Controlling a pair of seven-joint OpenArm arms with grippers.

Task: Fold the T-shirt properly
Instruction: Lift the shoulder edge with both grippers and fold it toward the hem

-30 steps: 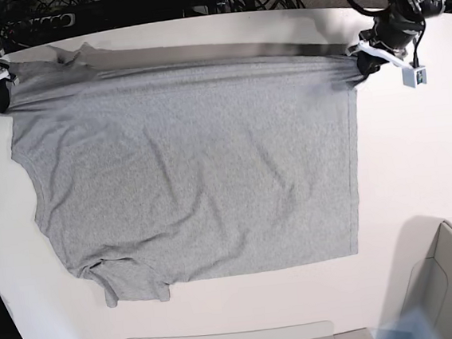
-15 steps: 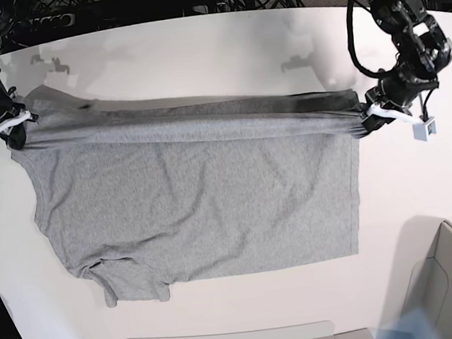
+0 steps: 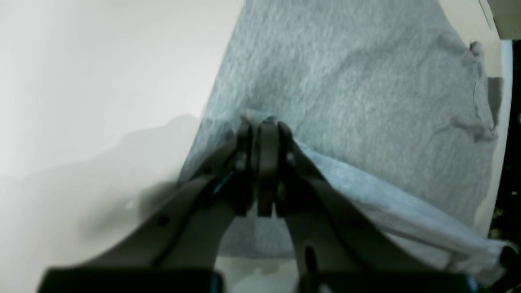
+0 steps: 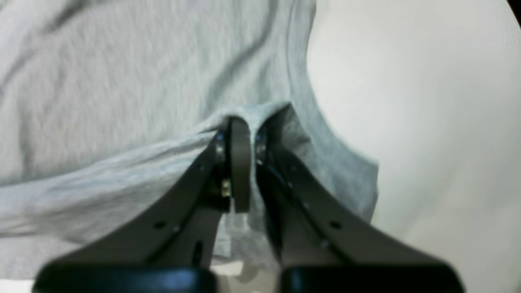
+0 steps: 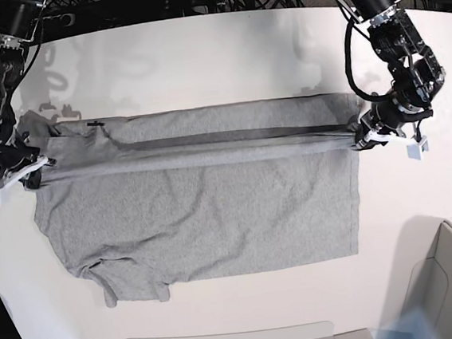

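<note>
So, quick status:
shirt: heather light-grey cotton T-shirt [image 5: 206, 211] lies flat on the white counter [image 5: 421, 199], a raised fold pulled taut between both arms
left tool [image 5: 365, 138]: clamped on the shirt's right edge
right tool [image 5: 20, 172]: pinched tight on its left edge

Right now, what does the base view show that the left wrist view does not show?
Only the base view shows both arms, the right gripper clamped on the shirt's raised fold, the cables behind the table, and the whole raised fold stretched between the grippers. Only the left wrist view shows close up how the left gripper pinches the fabric, jaws shut on a small fold. Both show the grey T-shirt lying on the white table, with the left gripper holding it.
</note>
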